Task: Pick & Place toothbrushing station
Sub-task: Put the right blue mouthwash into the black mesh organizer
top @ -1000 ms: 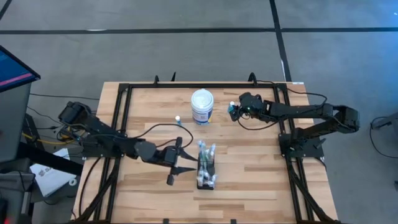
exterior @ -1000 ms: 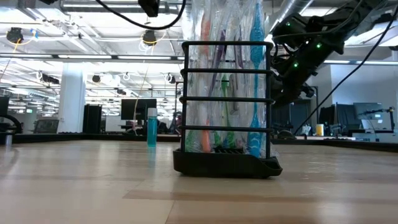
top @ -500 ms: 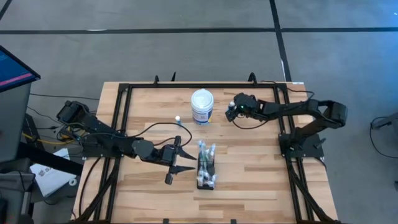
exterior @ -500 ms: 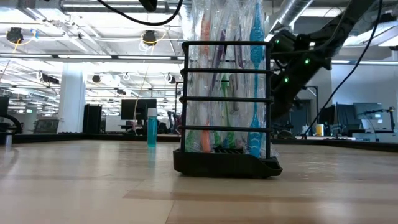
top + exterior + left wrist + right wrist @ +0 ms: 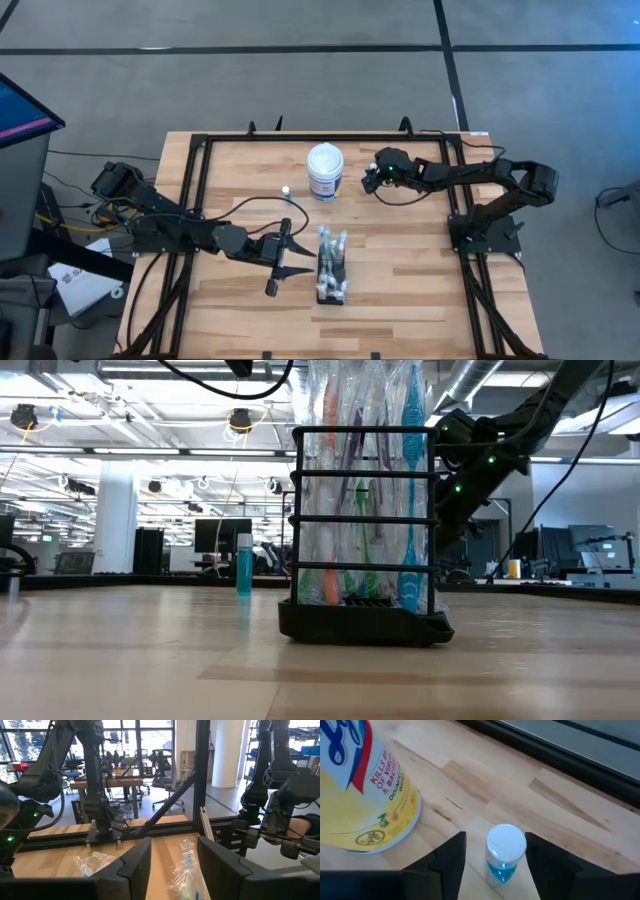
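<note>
Right arm extended, toothbrushing station beside left fingers

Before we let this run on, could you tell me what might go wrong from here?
1. The left gripper, open, sits close beside the toothbrushing station; a sideways approach could tip the tall, loaded rack.
2. The right gripper, open, hovers over a small blue bottle near the white tub; descending could knock either.

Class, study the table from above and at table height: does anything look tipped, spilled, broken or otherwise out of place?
Nothing stands out. The black toothbrush holder stands upright with its wrapped brushes, the white tub and small blue bottle are upright, and no spill shows on the table.
</note>
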